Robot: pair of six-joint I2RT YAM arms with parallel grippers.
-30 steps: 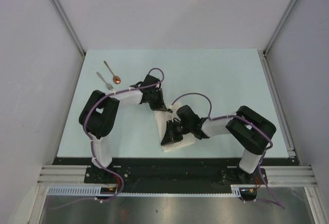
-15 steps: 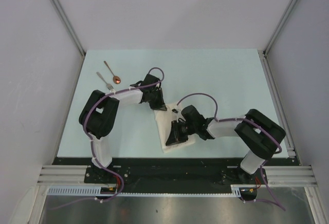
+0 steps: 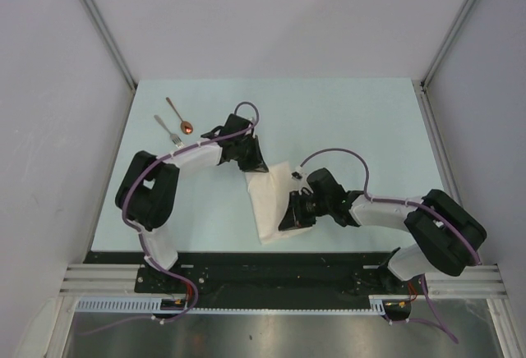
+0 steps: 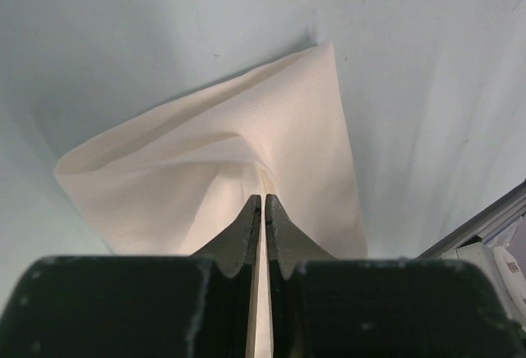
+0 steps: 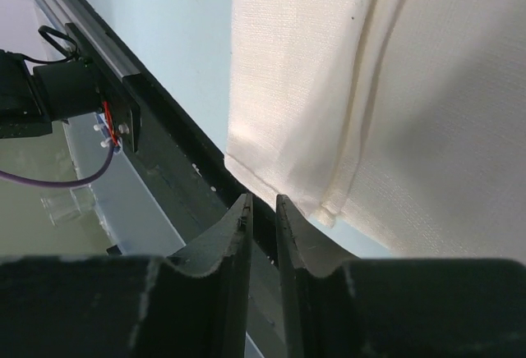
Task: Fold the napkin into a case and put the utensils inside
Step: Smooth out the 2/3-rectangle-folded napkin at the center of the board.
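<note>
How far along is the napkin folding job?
Done: the cream-white cloth napkin is partly folded, not yet pouch-shaped. In hand: the left gripper pinches its raised fold; the right gripper, jaws slightly apart, holds nothing at its near edge. Remaining: the small silver metal fork and copper-bowled spoon lie apart, uninserted.

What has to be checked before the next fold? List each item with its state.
1. Left hand grips the napkin: ok, cloth is pinched between nearly closed fingers and tented up.
2. Right hand holds cloth: not ok, narrow gap with nothing in it; a napkin corner lies just beside it.
3. Napkin shaped into a narrow pouch: not ok, it is a broad folded sheet.
4. Fork and spoon out of the way: ok, side by side at the far left, apart from the napkin.
5. Napkin on the table: ok, though its near corner is close to the front edge.
</note>
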